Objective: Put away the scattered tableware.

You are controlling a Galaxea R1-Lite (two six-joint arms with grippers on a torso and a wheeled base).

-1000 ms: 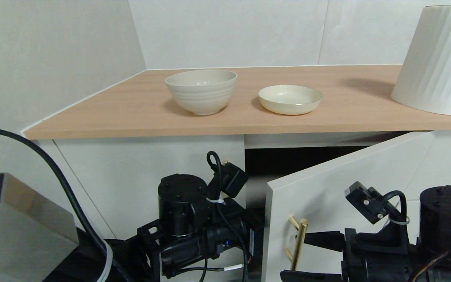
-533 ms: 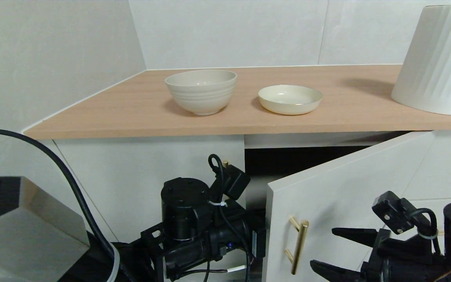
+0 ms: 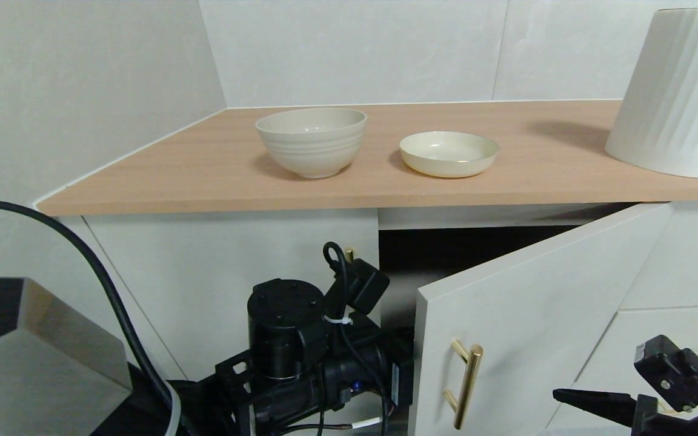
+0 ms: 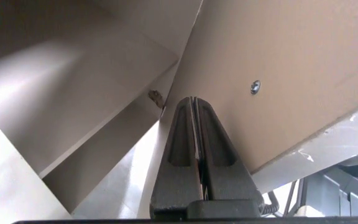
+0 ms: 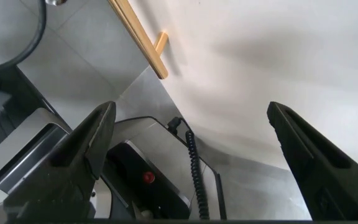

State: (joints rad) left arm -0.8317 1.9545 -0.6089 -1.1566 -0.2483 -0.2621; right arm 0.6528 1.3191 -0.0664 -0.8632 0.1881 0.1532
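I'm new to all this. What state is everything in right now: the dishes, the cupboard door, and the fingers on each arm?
Deep bowl: upright on the counter, empty.
Shallow dish: upright on the counter, empty.
Cabinet door: swung partly open.
Left gripper: fingers shut, nothing between them.
Right gripper: fingers open, holding nothing.

We see white ribbed vessel (image 3: 676,91) cut off by head view's right edge; cabinet interior (image 3: 464,248) too dark, contents unclear.
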